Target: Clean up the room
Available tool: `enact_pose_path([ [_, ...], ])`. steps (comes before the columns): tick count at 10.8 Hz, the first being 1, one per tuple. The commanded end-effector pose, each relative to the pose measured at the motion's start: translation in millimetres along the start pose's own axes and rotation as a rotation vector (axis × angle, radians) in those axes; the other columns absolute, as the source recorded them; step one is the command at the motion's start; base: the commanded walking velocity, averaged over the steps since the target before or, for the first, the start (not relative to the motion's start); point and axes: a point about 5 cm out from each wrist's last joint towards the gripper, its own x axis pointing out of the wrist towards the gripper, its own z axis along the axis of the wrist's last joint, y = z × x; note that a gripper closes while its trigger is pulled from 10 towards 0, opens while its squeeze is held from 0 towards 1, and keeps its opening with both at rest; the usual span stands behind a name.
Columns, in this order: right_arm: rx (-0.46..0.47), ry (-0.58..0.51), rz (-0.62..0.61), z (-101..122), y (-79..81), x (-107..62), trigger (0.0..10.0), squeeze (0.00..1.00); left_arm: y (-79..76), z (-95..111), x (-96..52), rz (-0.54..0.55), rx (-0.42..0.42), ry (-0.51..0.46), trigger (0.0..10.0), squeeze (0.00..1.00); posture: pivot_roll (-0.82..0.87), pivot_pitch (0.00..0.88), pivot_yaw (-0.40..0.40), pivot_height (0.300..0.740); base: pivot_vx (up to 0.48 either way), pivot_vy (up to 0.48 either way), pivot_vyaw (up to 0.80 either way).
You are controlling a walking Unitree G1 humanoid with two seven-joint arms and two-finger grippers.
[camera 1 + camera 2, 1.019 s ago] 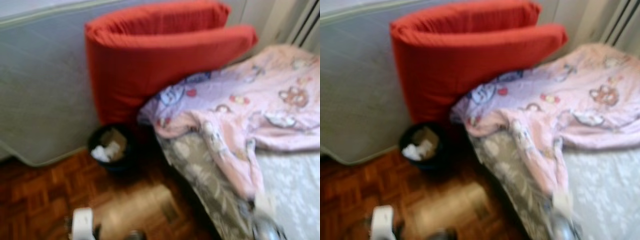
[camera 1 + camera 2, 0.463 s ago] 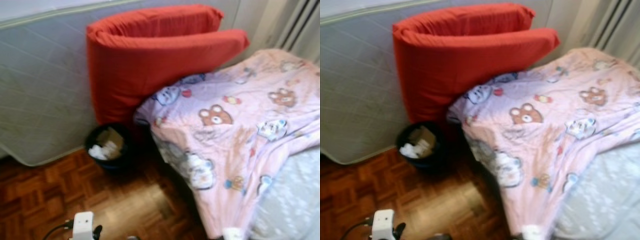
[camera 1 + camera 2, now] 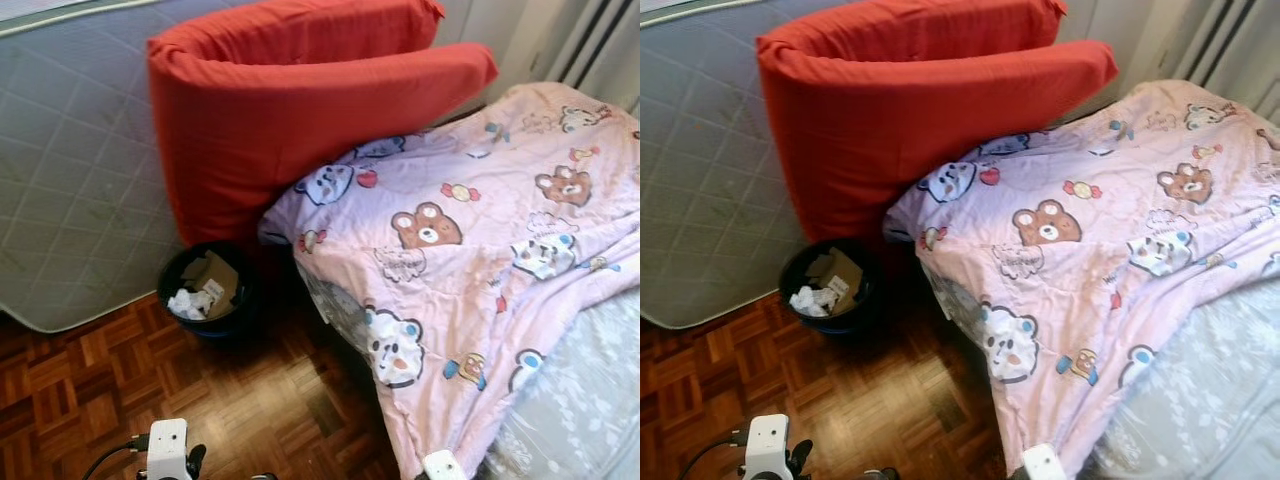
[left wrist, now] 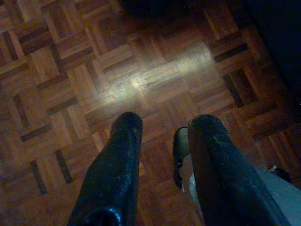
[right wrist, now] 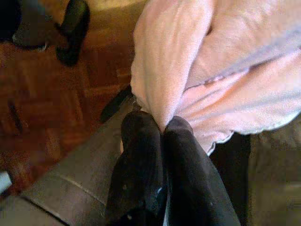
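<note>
Right pincer point(image 5: 162, 129): its two black fingers are pressed together on a fold of the pink blanket, at the blanket's lower hem; the cloth bunches up out of the fingertips and spreads away from them.
Pink blanket point(image 3: 470, 260): printed with bears and other cartoon animals, it lies spread over the bed, its near corner hanging down the bed's side toward the floor. Its upper end reaches the foot of the red cushion and lies against it.
Bed point(image 3: 580, 400): a grey patterned cover shows on the part beside the blanket's lower edge; it stands just beside the red cushion.
Left pincer point(image 4: 162, 129): its fingers stand a little apart with nothing between them, pointing down at the parquet floor point(image 4: 61, 80), well apart from the blanket.
Red cushion point(image 3: 290, 110): a large folded pad, upright, leaning against the grey mattress and partly over the head of the bed.
Grey mattress point(image 3: 70, 170): quilted, standing on edge behind the red cushion and on the side of it away from the bed, its lower edge on the floor.
Waste bin point(image 3: 207, 290): dark and round, on the floor directly below the red cushion, between mattress and bed; crumpled white paper and a piece of cardboard lie inside.
White device point(image 3: 167, 450): the left pincer's own small white housing with a black cable, on the near side of the bin from the red cushion, at the frame's lower edge.
</note>
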Motion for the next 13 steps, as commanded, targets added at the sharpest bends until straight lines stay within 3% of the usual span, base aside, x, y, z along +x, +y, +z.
enact_pose_path([
  [1, -0.022, 0.053, 0.085, -15.1, 14.9, 2.5, 10.0, 0.0, 0.3, -10.4, -3.5, 0.0, 0.005, 0.041, 10.0, 0.0, 0.21, 0.129, -0.021, 0.74, 0.0, 0.0, 0.0],
  [2, -0.079, 0.024, 0.115, -10.5, 19.3, 3.4, 10.0, 0.0, -0.1, -10.6, -3.5, -0.001, 0.005, 0.042, 10.0, 0.0, 0.21, 0.13, -0.022, 0.74, 0.0, 0.0, 0.0],
  [3, -0.076, 0.012, 0.16, -7.2, 25.0, 4.2, 10.0, 0.0, -0.1, -10.6, -3.4, -0.001, 0.006, 0.043, 10.0, 0.0, 0.21, 0.129, -0.022, 0.74, 0.0, 0.0, 0.0],
  [5, -0.175, 0.08, 0.208, -9.8, 27.5, 3.9, 10.0, 0.0, -0.3, -11.0, -3.5, -0.001, 0.009, 0.046, 10.0, 0.0, 0.21, 0.128, -0.023, 0.74, 0.0, 0.0, 0.0],
  [6, -0.157, 0.085, 0.176, -11.2, 24.0, 3.6, 10.0, 0.0, -0.4, -11.4, -3.6, -0.001, 0.009, 0.048, 10.0, 0.0, 0.21, 0.128, -0.024, 0.74, 0.0, 0.0, 0.0],
  [8, -0.076, 0.038, -0.016, -8.8, 0.7, 0.1, 10.0, 0.0, -0.4, -12.2, -3.9, -0.001, 0.012, 0.051, 10.0, 0.0, 0.21, 0.13, -0.022, 0.74, 0.0, 0.0, 0.0],
  [10, -0.032, 0.018, 0.001, -2.7, 0.5, 0.1, 10.0, 0.0, -0.2, -12.0, -3.8, 0.0, 0.012, 0.05, 10.0, 0.0, 0.21, 0.129, -0.023, 0.74, 0.0, 0.0, 0.0],
  [11, -0.003, -0.012, -0.002, 3.4, 0.9, 0.4, 10.0, 0.63, -0.3, -11.9, -3.8, 0.0, 0.012, 0.05, 10.0, 0.0, 0.21, 0.128, -0.021, 0.74, 0.0, 0.0, 0.0],
  [12, 0.01, -0.022, -0.008, 5.5, 0.7, 0.5, 10.0, 0.96, -0.1, -11.8, -3.7, 0.0, 0.012, 0.05, 10.0, 0.0, 0.21, 0.128, -0.021, 0.74, 0.0, 0.0, 0.0],
  [13, 0.029, -0.051, -0.008, 11.3, 0.8, 0.6, 10.0, 1.0, 0.1, -11.5, -3.6, 0.0, 0.014, 0.051, 10.0, 0.0, 0.21, 0.127, -0.021, 0.74, 0.0, 0.0, 0.0],
])
